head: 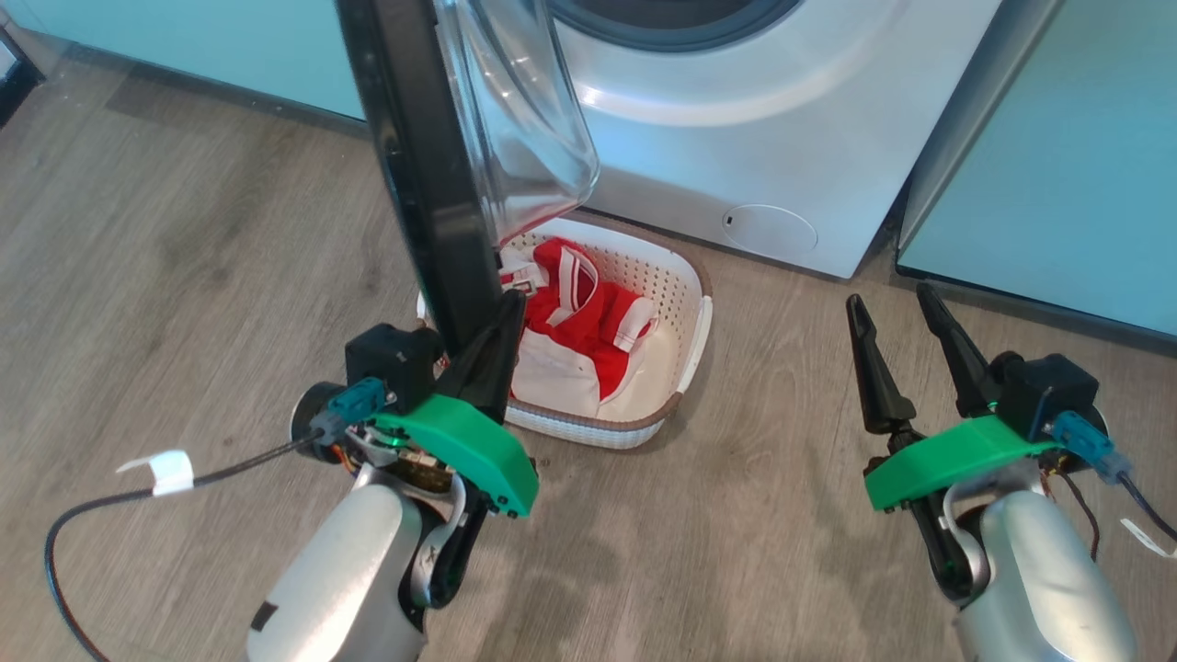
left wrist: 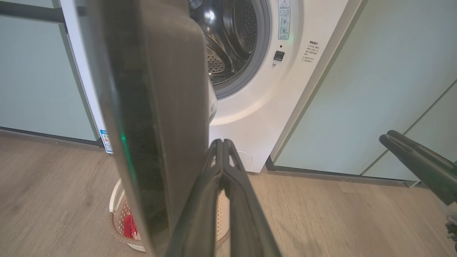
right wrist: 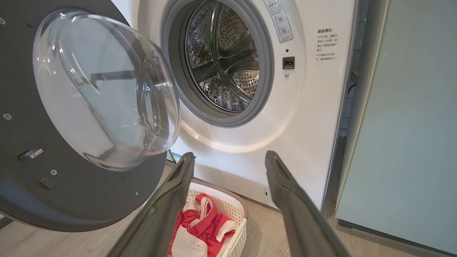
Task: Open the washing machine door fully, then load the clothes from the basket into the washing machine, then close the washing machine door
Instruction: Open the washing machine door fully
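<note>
The washing machine door [head: 414, 165] stands swung out, edge-on in the head view, its clear glass bulge [head: 515, 110] facing the washing machine [head: 782, 138]. My left gripper [head: 501, 317] is shut on nothing, its fingers lying against the inner side of the door's black rim [left wrist: 153, 107]. Below the door sits the basket [head: 685, 313] with the red and white clothes [head: 588, 313] in it. My right gripper [head: 889, 299] hangs open and empty to the right of the basket. In the right wrist view the right gripper [right wrist: 229, 157] points at the open steel drum [right wrist: 225, 64].
Pale teal cabinets [head: 1057, 165] flank the washer on both sides. A round flap [head: 768, 230] sits low on its front. A black cable with a white tag [head: 170, 471] trails over the wood floor [head: 184, 276] at the left.
</note>
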